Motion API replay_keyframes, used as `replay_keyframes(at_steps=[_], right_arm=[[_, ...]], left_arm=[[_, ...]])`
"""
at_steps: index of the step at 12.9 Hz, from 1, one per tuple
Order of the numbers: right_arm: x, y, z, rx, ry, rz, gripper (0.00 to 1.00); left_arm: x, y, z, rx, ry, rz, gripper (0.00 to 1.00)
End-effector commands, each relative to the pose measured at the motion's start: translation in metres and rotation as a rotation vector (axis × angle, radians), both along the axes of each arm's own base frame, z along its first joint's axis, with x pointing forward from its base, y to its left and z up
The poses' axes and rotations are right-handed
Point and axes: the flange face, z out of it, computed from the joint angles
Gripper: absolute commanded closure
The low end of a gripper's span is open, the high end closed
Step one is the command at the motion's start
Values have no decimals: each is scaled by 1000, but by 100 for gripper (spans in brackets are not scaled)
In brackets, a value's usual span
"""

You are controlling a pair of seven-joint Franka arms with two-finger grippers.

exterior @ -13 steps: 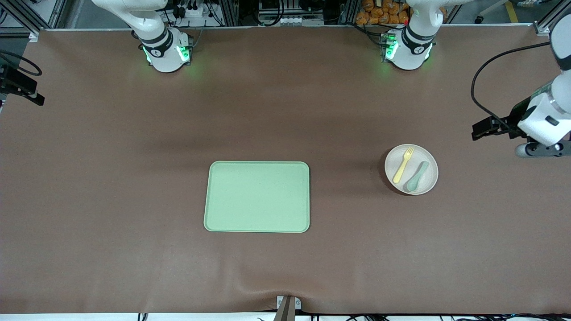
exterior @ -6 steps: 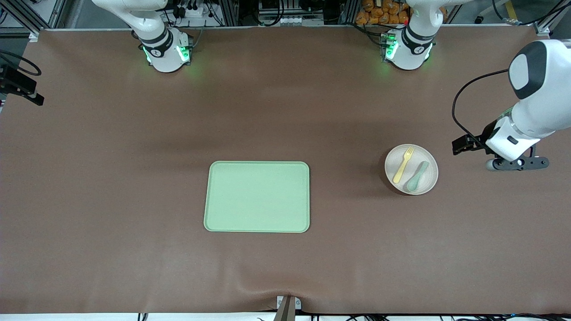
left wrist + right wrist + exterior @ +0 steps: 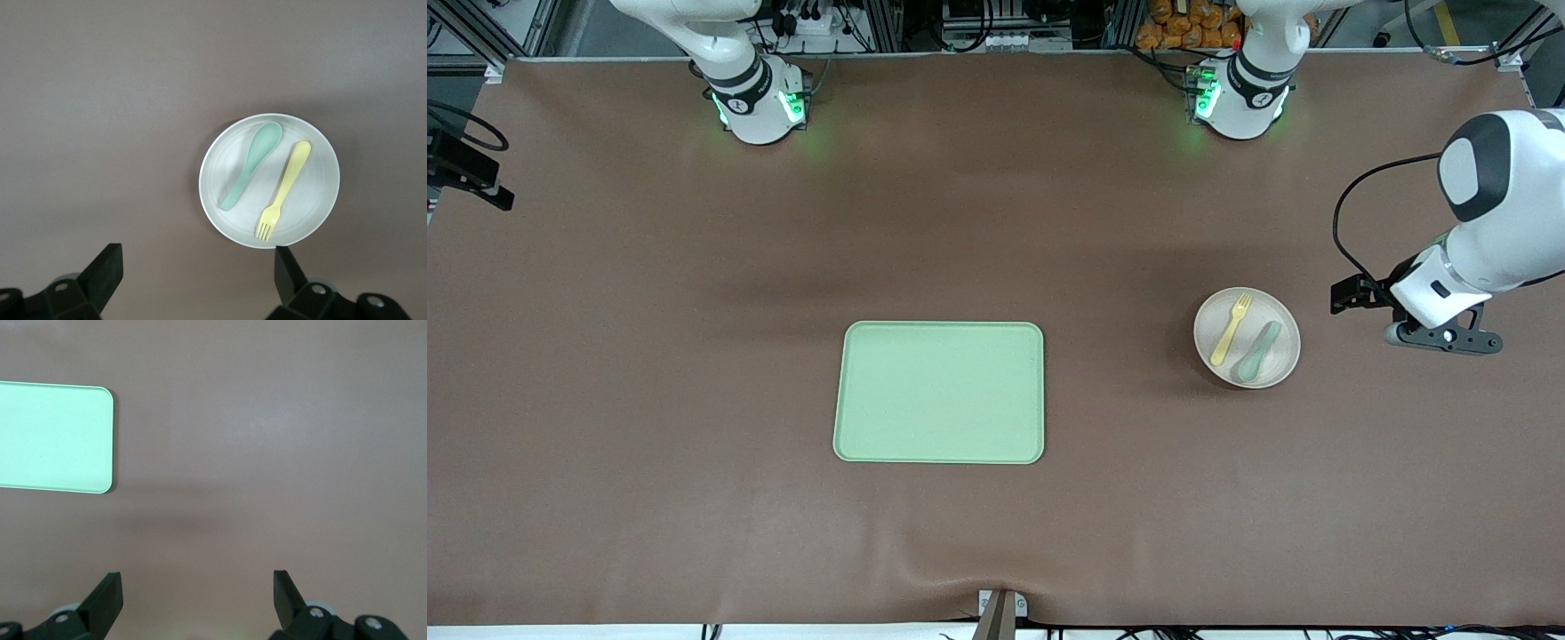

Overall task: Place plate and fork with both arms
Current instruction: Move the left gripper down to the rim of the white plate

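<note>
The pale plate [image 3: 1279, 322] lies on the brown table toward the left arm's end, with the yellow fork [image 3: 1232, 329] and a grey-green spoon [image 3: 1258, 352] side by side on it. My left gripper [image 3: 1440, 339] hangs over bare table beside the plate, further toward the left arm's end. In the left wrist view it [image 3: 198, 259] is open and empty, with the plate [image 3: 317, 193], fork [image 3: 285, 190] and spoon [image 3: 252, 165] past its fingertips. My right gripper [image 3: 198, 583] is open and empty, high over bare table.
A rectangular light green tray [image 3: 940, 392] lies at the table's middle; one end of it shows in the right wrist view [image 3: 53, 437]. The brown table cover has a wrinkle at its front edge [image 3: 1000, 582].
My left arm has swung in from the table's end toward the plate and come lower. The plate, fork, spoon and tray have not moved.
</note>
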Motion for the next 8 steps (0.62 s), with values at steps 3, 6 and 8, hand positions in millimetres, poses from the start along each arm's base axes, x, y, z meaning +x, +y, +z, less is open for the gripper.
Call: replay_keyframes(at_steps=[3,6,8], right_arm=[[2,-1,5,10,-4,7,0],[2,0,5,10,-4,9,0],[3,3,5,11,-6,12,0]], left_arm=[[9,-6,-33,-55,7,-43,0],[17,24,-79,-76,9,-93,0],[23,31,-109,-100,-8,-149,0]])
